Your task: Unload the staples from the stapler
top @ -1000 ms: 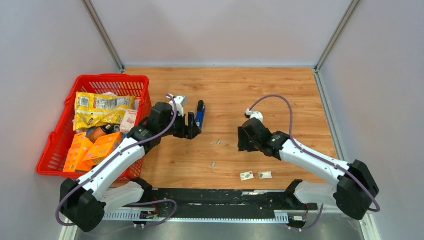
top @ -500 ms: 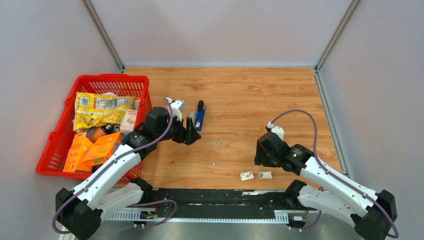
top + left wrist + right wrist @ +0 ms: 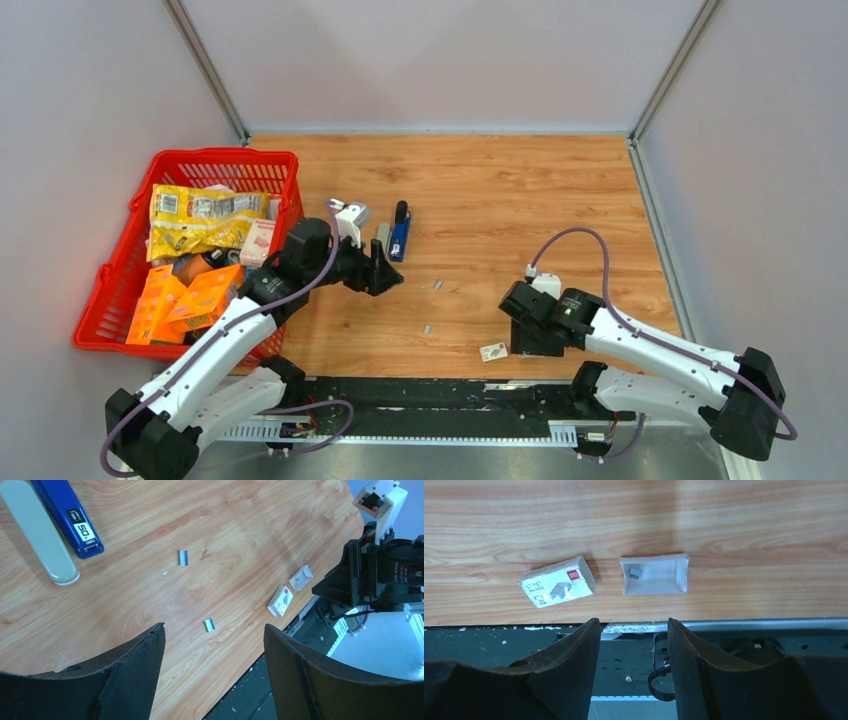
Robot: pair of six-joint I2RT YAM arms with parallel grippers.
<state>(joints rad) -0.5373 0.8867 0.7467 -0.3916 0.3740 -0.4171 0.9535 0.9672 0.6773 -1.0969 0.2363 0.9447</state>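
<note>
The blue stapler (image 3: 400, 232) lies open on the wooden table beside its grey-beige part (image 3: 382, 236); both show in the left wrist view, the stapler (image 3: 67, 515) and the part (image 3: 40, 532). Two staples lie loose on the wood, one (image 3: 438, 285) near the middle and one (image 3: 427, 327) closer to the front; the left wrist view shows both (image 3: 183, 557) (image 3: 209, 625). My left gripper (image 3: 385, 272) (image 3: 214, 626) is open and empty, just near of the stapler. My right gripper (image 3: 528, 340) (image 3: 633, 622) is open and empty at the table's front edge.
A printed white packet (image 3: 558, 581) (image 3: 493, 351) and an open white box tray (image 3: 654, 574) holding a small grey strip lie below the right gripper. A red basket (image 3: 220, 156) of snack packs stands at the left. A black rail (image 3: 430, 390) runs along the near edge.
My right arm has swung back from the table's middle to the front edge, over the white packets. My left gripper has drawn back a little from the stapler.
</note>
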